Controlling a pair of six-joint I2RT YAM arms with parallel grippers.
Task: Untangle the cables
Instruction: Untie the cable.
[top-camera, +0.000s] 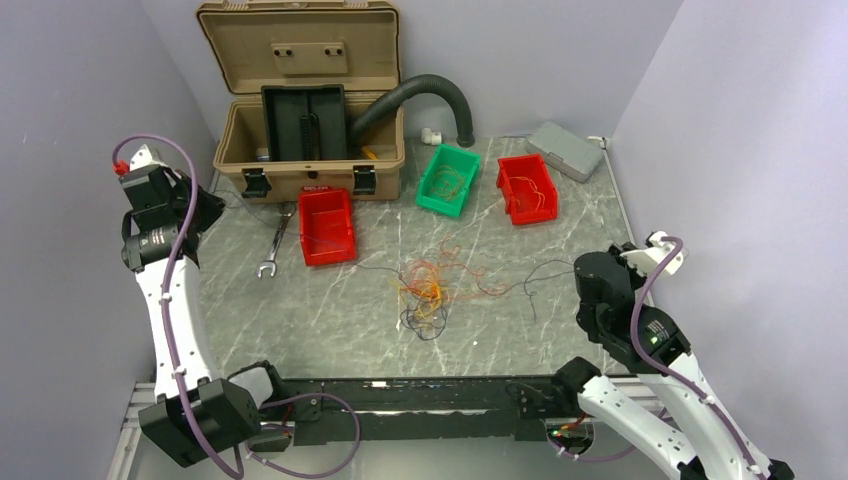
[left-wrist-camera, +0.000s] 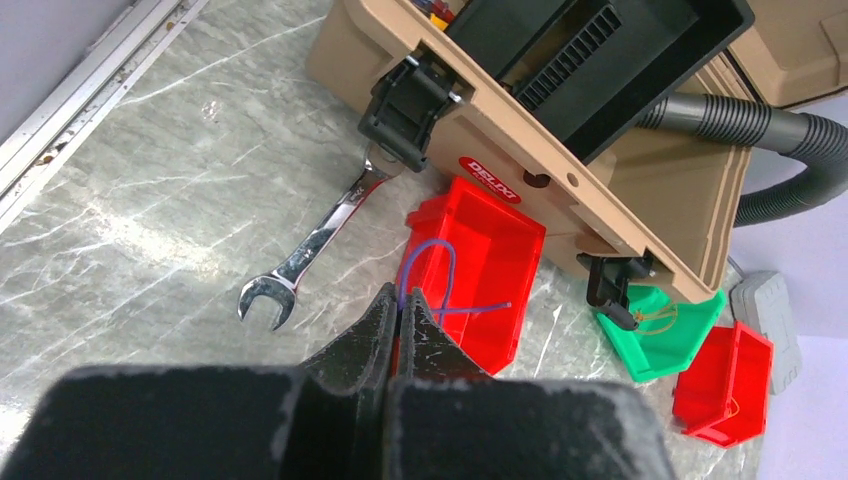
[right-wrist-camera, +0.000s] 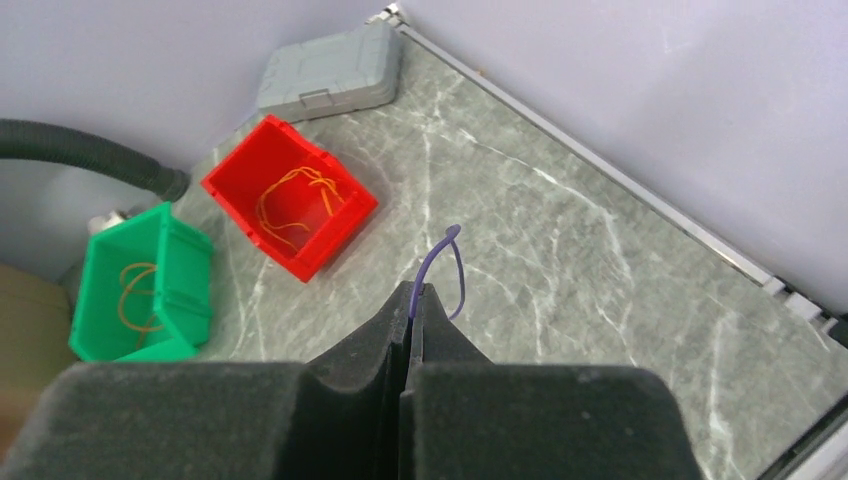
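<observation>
The cables (top-camera: 425, 290) lie as a small knot of thin orange, yellow, red and dark wires in the middle of the table, with loose dark strands (top-camera: 520, 280) trailing right. My left gripper (left-wrist-camera: 400, 300) is raised at the far left (top-camera: 200, 212), far from the knot, with its jaws shut on a thin purple wire loop (left-wrist-camera: 447, 262). My right gripper (right-wrist-camera: 412, 290) is raised at the right (top-camera: 592, 275), beside the strands' right end, with its jaws shut on a thin purple wire loop (right-wrist-camera: 453, 232). The knot does not show in either wrist view.
An open tan toolbox (top-camera: 310, 150) with a black hose (top-camera: 430, 88) stands at the back. A red bin (top-camera: 327, 225), a green bin (top-camera: 448, 180) with wires and a second red bin (top-camera: 527, 188) with orange wires stand in front. A wrench (top-camera: 272, 250) lies left, a grey case (top-camera: 565, 150) back right.
</observation>
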